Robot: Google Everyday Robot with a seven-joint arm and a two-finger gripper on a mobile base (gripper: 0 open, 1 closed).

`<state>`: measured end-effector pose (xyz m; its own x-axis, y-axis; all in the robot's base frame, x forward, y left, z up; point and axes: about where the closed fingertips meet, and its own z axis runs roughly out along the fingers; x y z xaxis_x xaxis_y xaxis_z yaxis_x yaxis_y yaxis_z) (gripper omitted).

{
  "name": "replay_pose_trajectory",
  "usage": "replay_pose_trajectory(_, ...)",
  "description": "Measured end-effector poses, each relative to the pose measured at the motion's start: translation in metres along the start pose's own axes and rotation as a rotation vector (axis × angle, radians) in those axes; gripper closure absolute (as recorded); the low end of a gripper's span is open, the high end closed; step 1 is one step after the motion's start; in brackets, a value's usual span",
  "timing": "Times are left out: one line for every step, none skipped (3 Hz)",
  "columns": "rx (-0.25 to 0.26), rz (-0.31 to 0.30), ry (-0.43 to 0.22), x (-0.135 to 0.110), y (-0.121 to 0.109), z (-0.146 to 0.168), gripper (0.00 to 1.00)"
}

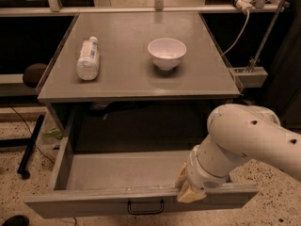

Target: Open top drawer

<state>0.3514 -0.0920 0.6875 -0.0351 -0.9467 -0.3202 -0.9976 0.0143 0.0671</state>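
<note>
The grey metal table (127, 81) stands on a speckled floor (19, 140). On its flat top a clear plastic bottle (88, 60) lies on its side at the left, cap toward the far edge. A white bowl (166, 53) sits upright right of centre, well apart from it. The gripper (189, 188) is at the near front edge of the pulled-out top drawer (117, 173) below.

gripper (189, 192) at top drawer (94, 204) rim half hidden, arm (254, 135) cropped right
</note>
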Motion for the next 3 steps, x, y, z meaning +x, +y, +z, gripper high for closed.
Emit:
replay_pose_trajectory(0.000,0.000,0.000,0.0000,0.0000,0.0000,0.81)
replay_pose_trajectory(0.000,0.000,0.000,0.0000,0.0000,0.0000,0.58)
replay_pose_trajectory(0.000,0.000,0.000,0.0000,0.0000,0.0000,0.34)
